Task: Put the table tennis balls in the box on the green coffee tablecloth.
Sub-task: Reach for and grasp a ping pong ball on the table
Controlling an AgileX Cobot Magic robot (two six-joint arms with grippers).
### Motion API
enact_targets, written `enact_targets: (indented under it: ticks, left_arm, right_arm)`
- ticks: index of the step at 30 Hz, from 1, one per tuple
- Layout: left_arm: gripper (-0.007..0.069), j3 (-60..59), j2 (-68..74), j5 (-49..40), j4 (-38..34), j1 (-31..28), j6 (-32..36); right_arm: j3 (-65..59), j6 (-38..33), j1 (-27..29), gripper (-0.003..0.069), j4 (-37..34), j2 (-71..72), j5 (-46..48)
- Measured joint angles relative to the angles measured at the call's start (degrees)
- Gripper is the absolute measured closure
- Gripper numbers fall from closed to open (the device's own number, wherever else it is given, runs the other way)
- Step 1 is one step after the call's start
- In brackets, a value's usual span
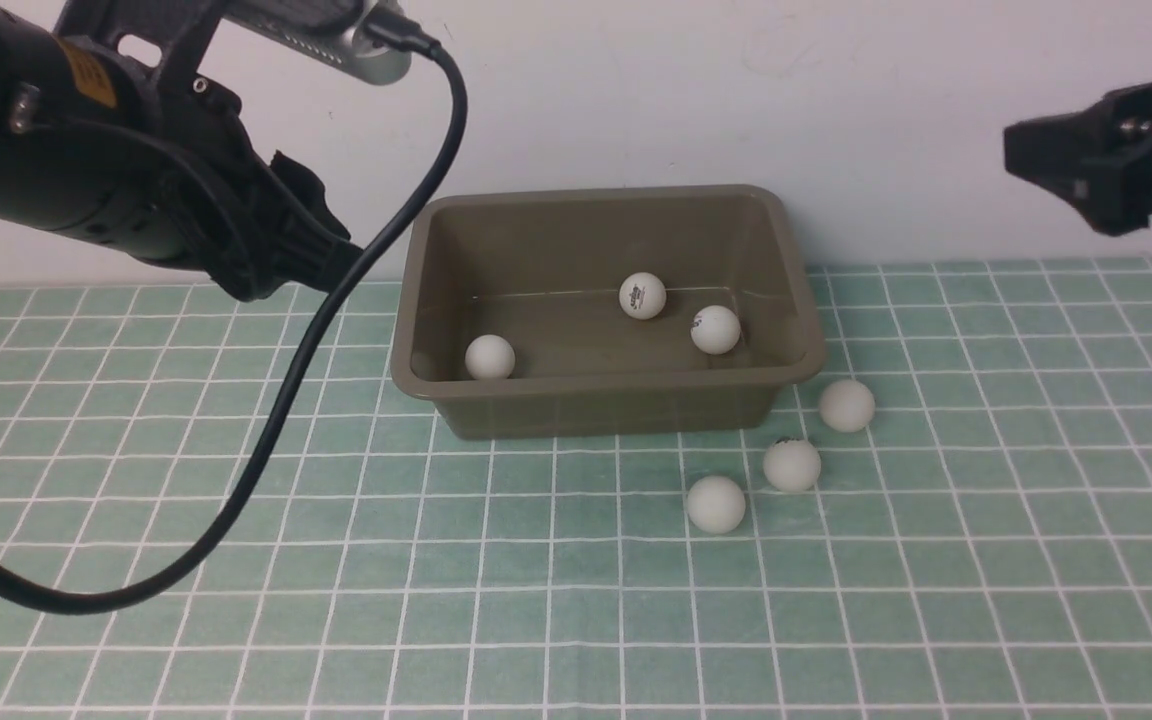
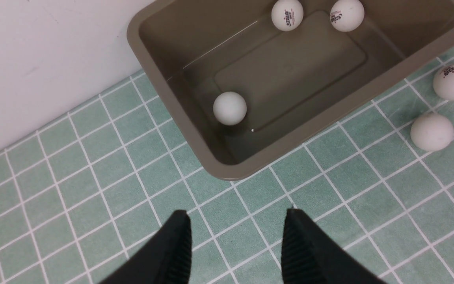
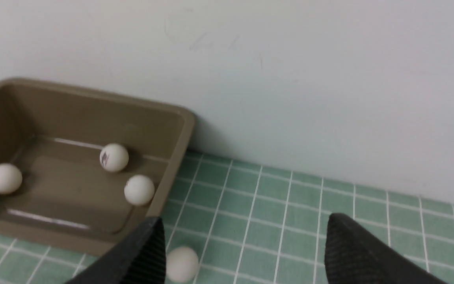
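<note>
In the front view my right gripper [image 3: 242, 225], spread and empty at upper right, sat nearer than the parted, empty left gripper [image 2: 237, 215] to three table tennis balls [image 1: 792, 465] on the tablecloth [image 1: 986, 580], lower right of the box [image 1: 608, 408].

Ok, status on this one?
Left gripper open, empty, high left of box. Right gripper open, empty, high at right. Three balls in box, three balls on cloth by its right front corner. Nothing blocking.
</note>
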State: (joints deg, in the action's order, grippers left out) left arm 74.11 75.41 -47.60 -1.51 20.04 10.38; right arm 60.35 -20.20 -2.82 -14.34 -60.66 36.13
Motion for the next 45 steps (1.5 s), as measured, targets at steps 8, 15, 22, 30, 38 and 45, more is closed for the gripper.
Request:
enact_targets:
  ticks: [8,15,22,30,38,45]
  left_arm:
    - [0.0336,0.0,0.0,1.4,-0.1,0.0,0.0]
    - [0.0336,0.0,0.0,1.4,-0.1,0.0,0.0]
    - [0.0336,0.0,0.0,1.4,-0.1,0.0,0.0]
    - [0.0336,0.0,0.0,1.4,-0.1,0.0,0.0]
    - [0.0336,0.0,0.0,1.4,-0.2,0.0,0.0]
    - [0.0336,0.0,0.0,1.4,-0.2,0.0,0.0]
  right_arm:
    - [0.0,-5.8,-3.0,0.0165,-3.3,-2.3,-6.2]
    - [0.0,-7.9,-8.8,0.0169,-4.6,-6.6,-8.9]
    - [0.0,-7.9,-10.4,0.0207,-4.6,-11.4,-11.3]
    - [0.0,-7.2,-9.3,0.0218,-3.5,-15.4,-14.0]
    - [0.0,-7.0,-9.2,0.0218,-3.5,-20.0,-15.9]
    - [0.0,-6.9,-9.2,0.0218,-3.6,-26.6,-18.7]
